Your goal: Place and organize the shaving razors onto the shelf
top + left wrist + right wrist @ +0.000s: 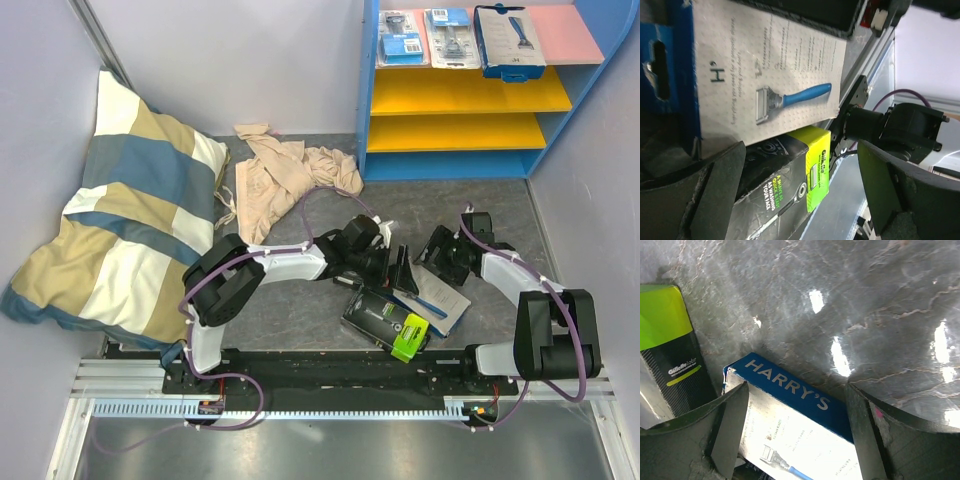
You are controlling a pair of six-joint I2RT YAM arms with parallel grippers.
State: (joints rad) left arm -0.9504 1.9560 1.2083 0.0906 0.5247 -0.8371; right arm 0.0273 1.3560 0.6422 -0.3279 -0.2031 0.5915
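Note:
The shelf (568, 38) stands at the back right. Its pink top board holds two blister razor packs (402, 38) (450, 38) and a white-blue box (508, 40). On the table lie a black box with a lime-green end (385, 322) and a white-blue box (437, 298), touching each other. My left gripper (400, 270) is open above them; its wrist view shows the white box (770, 75) and the black box (785, 185) under the jaws (800, 200). My right gripper (438, 258) is open, its fingers (715, 430) either side of the white-blue box's end (800, 415).
A beige cloth (285, 175) lies at the back centre. A striped pillow (130, 210) leans in the left corner. The two yellow boards (470, 92) hold nothing. A black-green box end (670, 345) shows left of my right gripper. The arms' bases and rail run along the near edge.

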